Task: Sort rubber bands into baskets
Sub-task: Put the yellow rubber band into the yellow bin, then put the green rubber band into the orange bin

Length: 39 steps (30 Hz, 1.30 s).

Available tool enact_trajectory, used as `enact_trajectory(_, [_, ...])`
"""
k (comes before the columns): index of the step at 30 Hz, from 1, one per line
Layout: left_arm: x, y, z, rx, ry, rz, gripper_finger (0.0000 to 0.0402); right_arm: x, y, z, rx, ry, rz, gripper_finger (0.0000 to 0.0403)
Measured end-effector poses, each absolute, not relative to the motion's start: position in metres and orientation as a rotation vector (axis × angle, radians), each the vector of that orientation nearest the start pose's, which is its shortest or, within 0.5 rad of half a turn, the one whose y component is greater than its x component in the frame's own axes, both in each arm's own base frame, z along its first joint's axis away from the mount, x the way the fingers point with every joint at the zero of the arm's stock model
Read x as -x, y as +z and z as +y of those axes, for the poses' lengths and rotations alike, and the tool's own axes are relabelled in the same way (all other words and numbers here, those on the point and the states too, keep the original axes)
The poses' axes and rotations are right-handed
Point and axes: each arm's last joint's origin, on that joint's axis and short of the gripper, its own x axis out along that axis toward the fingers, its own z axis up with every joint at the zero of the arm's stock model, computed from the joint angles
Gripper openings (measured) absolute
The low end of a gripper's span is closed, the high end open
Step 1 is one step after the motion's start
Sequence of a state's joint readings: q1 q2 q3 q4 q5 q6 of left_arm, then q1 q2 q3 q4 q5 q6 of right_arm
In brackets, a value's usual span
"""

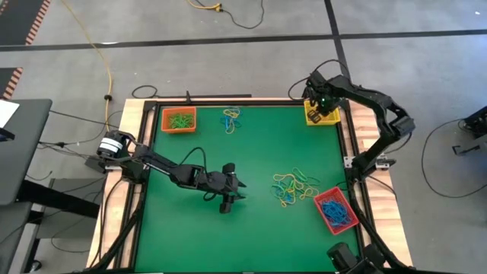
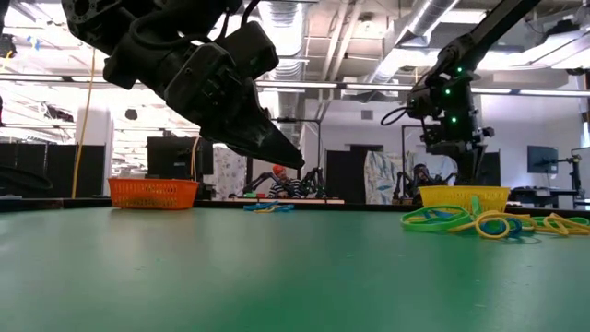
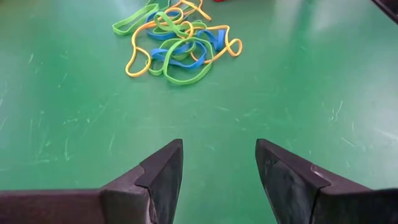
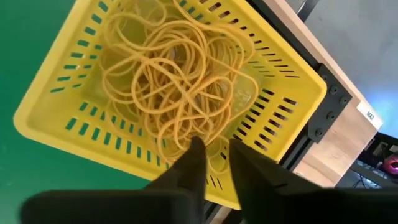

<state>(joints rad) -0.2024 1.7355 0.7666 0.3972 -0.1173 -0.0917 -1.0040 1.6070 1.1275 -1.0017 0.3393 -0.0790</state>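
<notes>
Thin yellow, blue and green rubber bands (image 3: 177, 43) heaped loose on green table (image 1: 259, 152), ahead of left gripper (image 3: 217, 171), spread and empty. Farther off, right gripper (image 4: 214, 158) poised over yellow slotted plastic basket (image 4: 43, 112), slightly parted, apparently for release. Approach unobstructed.

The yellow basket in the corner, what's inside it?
The yellow basket holds a tangled heap of yellow rubber bands. The right end effector hangs over its near rim, hiding a little of the contents there.
</notes>
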Motion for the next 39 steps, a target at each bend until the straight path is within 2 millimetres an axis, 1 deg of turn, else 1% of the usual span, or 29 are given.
enact_trajectory(4, [-0.326,0.143,-0.064,-0.002,-0.057,0.571,0.0191,-0.145,0.215,-0.243,-0.457,-1.015,1.512,0.0159])
enact_trajectory(7, [-0.326,0.143,-0.064,-0.002,-0.057,0.572,0.0191,-0.147,0.222,-0.241,-0.431,-1.025,1.471,0.0199])
enact_trajectory(9, [-0.326,0.143,-0.064,-0.001,-0.057,0.571,0.0191,-0.146,0.228,-0.239,-0.425,-1.048,1.43,0.0219])
enact_trajectory(12, [-0.326,0.143,-0.064,-0.001,-0.057,0.572,0.0191,-0.144,0.242,-0.232,-0.414,-1.07,1.368,0.0235])
enact_trajectory(16, [-0.326,0.144,-0.064,-0.002,-0.057,0.571,0.0191,-0.147,0.261,-0.215,-0.415,-1.026,1.276,0.0239])
enact_trajectory(21, [-0.326,0.144,-0.064,-0.006,-0.058,0.57,0.0191,-0.16,0.281,-0.18,-0.395,-0.889,1.16,0.0232])
enact_trajectory(24, [-0.327,0.144,-0.064,-0.018,-0.061,0.566,0.0191,-0.168,0.286,-0.153,-0.343,-0.809,1.126,0.0227])
enact_trajectory(28, [-0.328,0.145,-0.064,-0.034,-0.067,0.549,0.0191,-0.175,0.283,-0.115,-0.283,-0.687,1.109,0.0224])
enact_trajectory(32, [-0.329,0.147,-0.064,-0.059,-0.071,0.528,0.0191,-0.179,0.275,-0.08,-0.239,-0.58,1.062,0.0223])
enact_trajectory(36, [-0.33,0.149,-0.063,-0.095,-0.044,0.499,0.0191,-0.182,0.269,-0.05,-0.23,-0.494,0.984,0.0223])
enact_trajectory(39, [-0.332,0.152,-0.062,-0.117,-0.035,0.467,0.0191,-0.186,0.264,-0.031,-0.208,-0.455,0.908,0.0223])
